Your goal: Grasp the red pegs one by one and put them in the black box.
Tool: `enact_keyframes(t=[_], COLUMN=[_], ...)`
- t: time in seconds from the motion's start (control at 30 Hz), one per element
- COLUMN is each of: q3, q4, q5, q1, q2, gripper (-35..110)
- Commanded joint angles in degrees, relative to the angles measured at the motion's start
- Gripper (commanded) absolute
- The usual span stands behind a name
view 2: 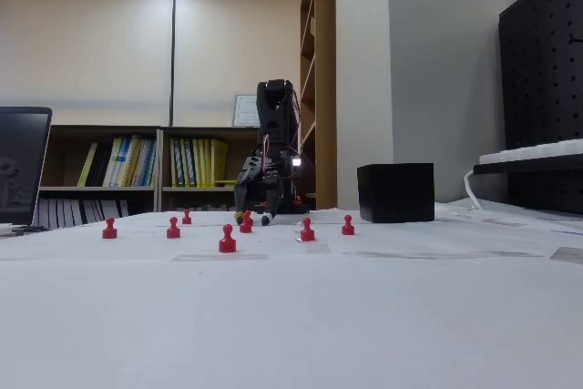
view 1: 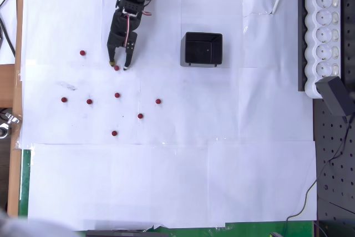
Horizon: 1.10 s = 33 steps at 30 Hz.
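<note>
Gripper (view 1: 119,66) down with fingers spread astride one of the red pegs (view 1: 116,68) near the table's far-left part; best to close squarely on its stem, lift straight, then carry to the black box (view 1: 203,49) mid-far edge.

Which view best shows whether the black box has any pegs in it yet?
The overhead view: it looks straight down into the black box, and its glossy dark inside shows no red pegs. The fixed view sees the box from table level, so just its outer side wall shows and the inside is hidden.
</note>
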Motion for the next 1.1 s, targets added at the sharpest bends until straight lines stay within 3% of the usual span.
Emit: enact_keyframes(t=[0.0,0.7,0.77,0.9,0.97,1.07], q3=[3.08,2.37,3.34,7.12,9.4,19.25], q4=[-1.76,1.85,7.65,28.65,40.78,67.06], q5=[-0.44,-1.41,-1.85,-4.31,-5.8,-9.4], q1=[0.26,0.35,0.79,0.7,0.35,-1.14], q2=[2.11,0.44,-2.55,-12.48,-18.28,-24.96], gripper=[14,0,0,0,0,0])
